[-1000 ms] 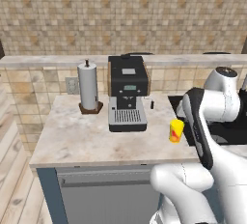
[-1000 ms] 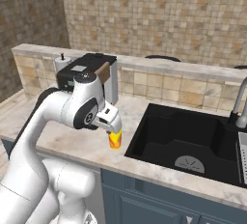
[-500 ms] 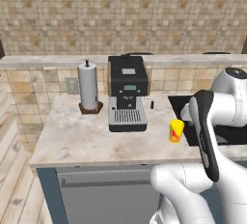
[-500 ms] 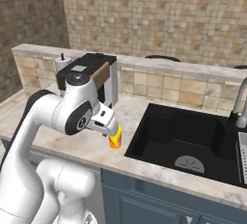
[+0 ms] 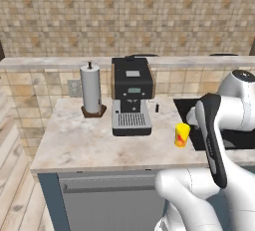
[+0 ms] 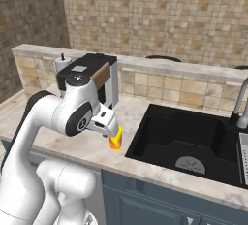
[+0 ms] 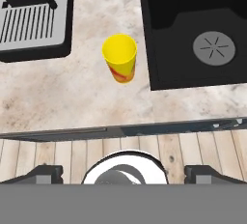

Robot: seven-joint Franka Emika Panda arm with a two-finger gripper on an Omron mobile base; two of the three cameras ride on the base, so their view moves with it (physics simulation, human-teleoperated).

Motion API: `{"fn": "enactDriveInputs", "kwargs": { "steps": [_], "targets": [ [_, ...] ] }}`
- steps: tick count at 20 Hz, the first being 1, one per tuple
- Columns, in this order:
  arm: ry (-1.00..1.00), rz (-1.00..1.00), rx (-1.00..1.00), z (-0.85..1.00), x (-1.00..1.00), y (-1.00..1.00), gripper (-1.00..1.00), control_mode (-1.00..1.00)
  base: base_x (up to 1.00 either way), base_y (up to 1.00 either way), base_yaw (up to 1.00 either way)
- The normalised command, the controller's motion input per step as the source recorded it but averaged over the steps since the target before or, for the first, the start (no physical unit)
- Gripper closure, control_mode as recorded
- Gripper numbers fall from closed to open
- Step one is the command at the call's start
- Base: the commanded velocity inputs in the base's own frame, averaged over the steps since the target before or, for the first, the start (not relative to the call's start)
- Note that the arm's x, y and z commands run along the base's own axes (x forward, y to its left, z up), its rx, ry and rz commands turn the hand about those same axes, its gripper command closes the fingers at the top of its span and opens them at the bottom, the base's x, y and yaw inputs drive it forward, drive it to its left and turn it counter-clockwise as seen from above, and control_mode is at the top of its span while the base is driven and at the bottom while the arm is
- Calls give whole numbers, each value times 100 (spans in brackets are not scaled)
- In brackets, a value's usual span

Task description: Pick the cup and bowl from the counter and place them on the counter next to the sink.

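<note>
One small yellow cup stands upright on the counter between the coffee machine and the sink, probably light, rigid and tippy, best pinched across its rim by the gripper, whose fingers are spread wide and empty.

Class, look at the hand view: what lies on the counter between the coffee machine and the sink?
The cup stands upright there on bare counter, touching neither.

Tan mosaic tile wall behind, pale wood plank floor below, dark blue cabinets.
</note>
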Motion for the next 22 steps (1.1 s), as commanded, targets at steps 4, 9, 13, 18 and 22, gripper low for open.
{"fn": "enactDriveInputs", "kwargs": {
  "steps": [4, 9, 13, 18, 22],
  "targets": [
    [0, 0, 0, 0, 0, 0, -100, 100, 0, 0, 0],
    [0, 0, 0, 0, 0, 0, -100, 100, -23, 0, 0],
    [0, 0, 0, 0, 0, 0, -100, 100, -86, -2, 0],
    [0, 0, 0, 0, 0, 0, -100, 100, -86, -3, -4],
    [0, 0, 0, 0, 0, 0, -100, 100, -30, -25, -28]
  ]
}}
